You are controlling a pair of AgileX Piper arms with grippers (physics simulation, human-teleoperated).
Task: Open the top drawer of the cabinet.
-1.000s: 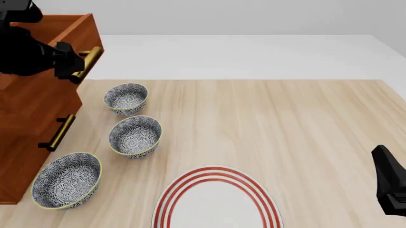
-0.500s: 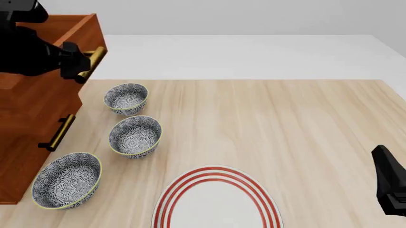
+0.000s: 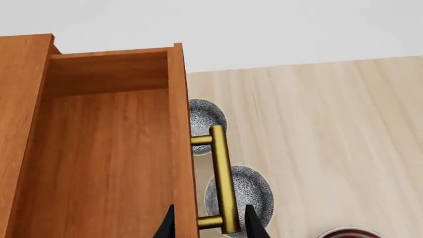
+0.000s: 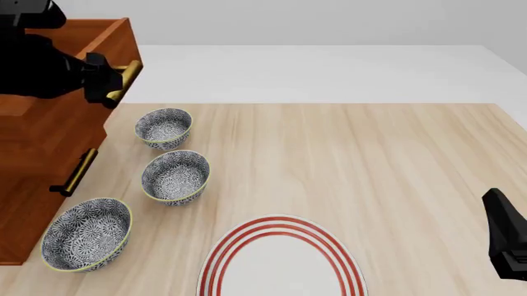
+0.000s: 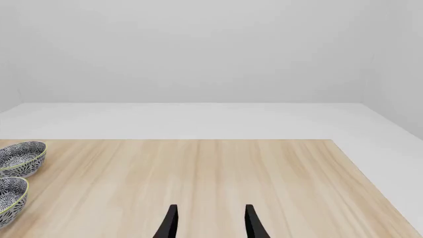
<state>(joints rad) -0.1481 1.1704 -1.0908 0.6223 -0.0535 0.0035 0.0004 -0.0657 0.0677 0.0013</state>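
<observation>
Here we have the left end effector (image 4: 105,79) pinching the handle (image 3: 221,178) of the top drawer (image 3: 106,148) — bar running across its fingers, drawer part-way out of the cabinet (image 4: 41,160) — the right end effector (image 5: 209,223) spread, well apart.

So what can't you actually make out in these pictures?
- Top drawer: its near end runs off the left wrist view's edge, so the contents there are unknown.
- Left gripper: only two finger tips show beside the handle; contact is unclear.
- Cabinet: cut off by the front view's left edge.
- Plate: cropped at the bottom edge.
</observation>
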